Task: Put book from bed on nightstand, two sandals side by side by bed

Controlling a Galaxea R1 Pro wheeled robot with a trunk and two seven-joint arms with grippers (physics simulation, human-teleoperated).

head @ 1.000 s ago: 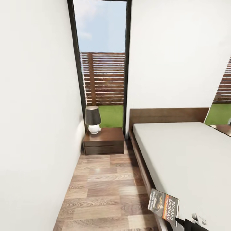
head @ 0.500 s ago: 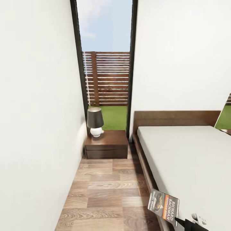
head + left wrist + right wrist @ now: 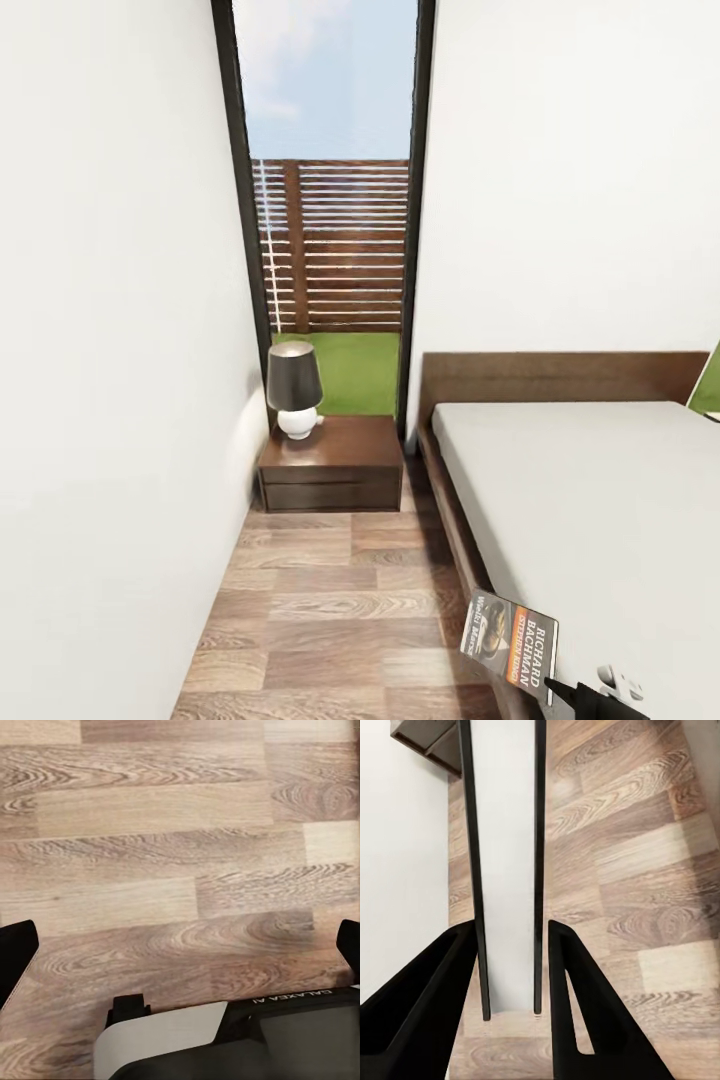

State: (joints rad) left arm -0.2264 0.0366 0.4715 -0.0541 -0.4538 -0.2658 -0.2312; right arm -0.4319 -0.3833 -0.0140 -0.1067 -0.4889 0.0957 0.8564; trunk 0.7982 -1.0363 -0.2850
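A small table lamp (image 3: 294, 391) with a dark shade and a round white base stands close to the white side wall (image 3: 110, 350). Directly behind the lamp rises a tall dark-framed window (image 3: 325, 200), and through its glass a brown slatted fence (image 3: 335, 245) shows above the lamp, with a strip of green grass (image 3: 350, 365) beside the shade and blue sky over the fence.

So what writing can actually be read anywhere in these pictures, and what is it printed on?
"RICHARD BACHMAN": white letters on the book cover, head view.
The orange band beside the name and the white line at the cover's other edge: too blurred to read.
"GALAXEA A1": on the robot base's dark housing, left wrist view; the last characters are uncertain.
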